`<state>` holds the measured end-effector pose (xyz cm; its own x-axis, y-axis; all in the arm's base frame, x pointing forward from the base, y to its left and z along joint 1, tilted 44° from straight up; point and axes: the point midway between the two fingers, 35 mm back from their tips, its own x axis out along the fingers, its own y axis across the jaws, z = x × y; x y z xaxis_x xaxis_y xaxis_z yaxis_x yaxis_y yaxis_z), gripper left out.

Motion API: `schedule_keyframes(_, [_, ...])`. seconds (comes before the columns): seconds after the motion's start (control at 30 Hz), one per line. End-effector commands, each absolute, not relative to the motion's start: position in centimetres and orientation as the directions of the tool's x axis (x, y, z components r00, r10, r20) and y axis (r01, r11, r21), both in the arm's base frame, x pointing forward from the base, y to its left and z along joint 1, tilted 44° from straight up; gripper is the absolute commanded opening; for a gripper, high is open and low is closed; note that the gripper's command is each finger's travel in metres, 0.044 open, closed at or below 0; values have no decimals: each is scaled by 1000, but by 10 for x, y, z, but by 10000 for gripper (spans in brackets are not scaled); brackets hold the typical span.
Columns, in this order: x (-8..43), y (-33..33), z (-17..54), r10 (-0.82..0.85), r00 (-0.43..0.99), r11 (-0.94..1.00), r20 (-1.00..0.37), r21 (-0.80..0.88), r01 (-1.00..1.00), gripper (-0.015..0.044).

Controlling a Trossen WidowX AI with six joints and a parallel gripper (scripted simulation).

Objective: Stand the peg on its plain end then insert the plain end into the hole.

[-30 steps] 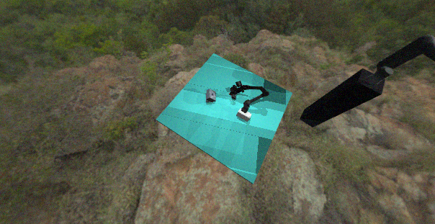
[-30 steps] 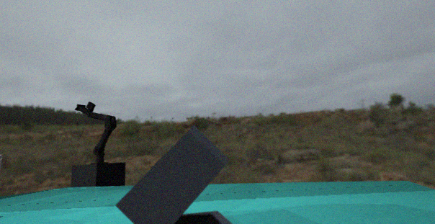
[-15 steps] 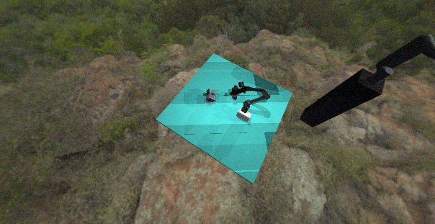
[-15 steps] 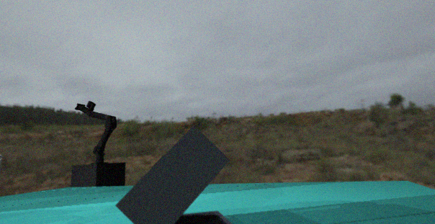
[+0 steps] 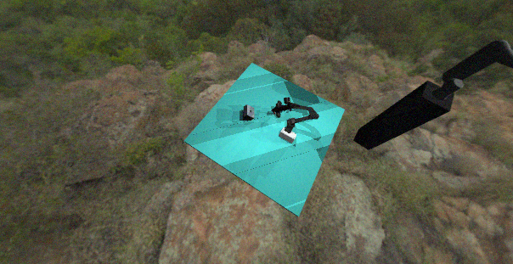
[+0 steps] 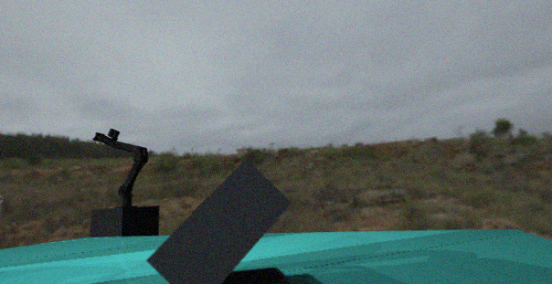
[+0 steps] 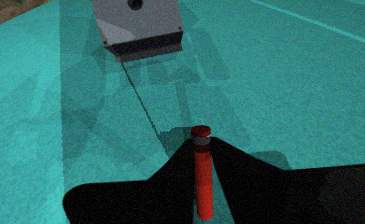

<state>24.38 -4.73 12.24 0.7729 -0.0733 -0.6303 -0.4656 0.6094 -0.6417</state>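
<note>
The red peg [image 7: 204,175] is clamped between the fingertips of my gripper [image 7: 201,143] [image 6: 96,137], which is shut on it near its banded end. The white band, grey in shadow, is at the upper end in the wrist view; the plain end points to the bottom of that view. The gripper is held above the table, short of the sloped panel. The sloped panel [image 5: 248,112] [image 6: 219,225] [image 7: 155,22] shows its pale face and dark hole [image 7: 135,3] at the top of the wrist view; the exterior view shows no hole. The peg is too small to make out in the top and exterior views.
The turquoise table [image 5: 272,175] [image 6: 388,252] [image 7: 293,110] carries the panel and the arm's pale base block [image 5: 288,135]. Shadows and lighter bands cross the table. A large black block [image 5: 403,115] with a rod hangs at the right of the top view, outside the table's outline.
</note>
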Motion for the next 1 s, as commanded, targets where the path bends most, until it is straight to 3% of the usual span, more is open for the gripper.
schedule_keyframes(0.0, [242,-48,125,-51,791,605,-610,-649,-461,49])
schedule_keyframes(0.97, [224,-56,129,147,865,601,-479,-652,-463,49])
